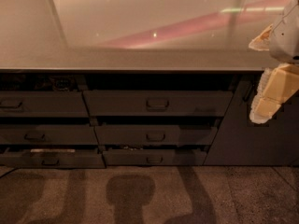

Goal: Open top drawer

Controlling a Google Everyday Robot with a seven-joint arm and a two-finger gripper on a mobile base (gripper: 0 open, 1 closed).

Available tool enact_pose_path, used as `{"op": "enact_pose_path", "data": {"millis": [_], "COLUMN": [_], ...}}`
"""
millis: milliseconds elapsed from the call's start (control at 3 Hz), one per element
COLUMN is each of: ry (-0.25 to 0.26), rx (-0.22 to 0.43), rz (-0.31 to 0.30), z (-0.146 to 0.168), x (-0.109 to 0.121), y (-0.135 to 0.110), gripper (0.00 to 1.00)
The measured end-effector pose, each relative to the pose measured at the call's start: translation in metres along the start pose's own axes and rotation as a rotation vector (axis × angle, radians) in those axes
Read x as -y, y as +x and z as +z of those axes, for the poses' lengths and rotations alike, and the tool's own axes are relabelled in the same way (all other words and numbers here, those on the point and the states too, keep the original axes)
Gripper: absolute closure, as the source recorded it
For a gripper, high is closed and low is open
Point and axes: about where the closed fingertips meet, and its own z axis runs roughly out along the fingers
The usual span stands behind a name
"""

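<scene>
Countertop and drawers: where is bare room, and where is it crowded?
The countertop is bare from its left edge to the hand at the right edge. The floor below is bare too. Crowded: the right end, between the hand and the top drawer.

The gripper (270, 96) hangs at 3 o'clock, in front of the plain dark panel (252, 141) beside the drawers. Toward 9 o'clock the way along the cabinet face is open: nothing stands between it and the loop handle (157, 103) of the top drawer (187, 104). At 12 o'clock the counter top (140, 59) juts over the drawer fronts and blocks any reach from above, leaving only a narrow dark gap (159, 81) under its edge. At 6 o'clock the floor (149, 195) leaves free room in front of the 2 slimmer drawers (187, 135) below
</scene>
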Motion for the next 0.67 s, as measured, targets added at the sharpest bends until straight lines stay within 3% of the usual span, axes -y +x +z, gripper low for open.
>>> {"op": "enact_pose_path", "data": {"millis": [333,667], "ry": [0.0,-0.1], "rx": [0.0,0.059], "rz": [0.0,0.042], "z": [0.0,0.039], "x": [0.0,0.007], "y": [0.0,0.011], "gripper": [0.0,0.0]}}
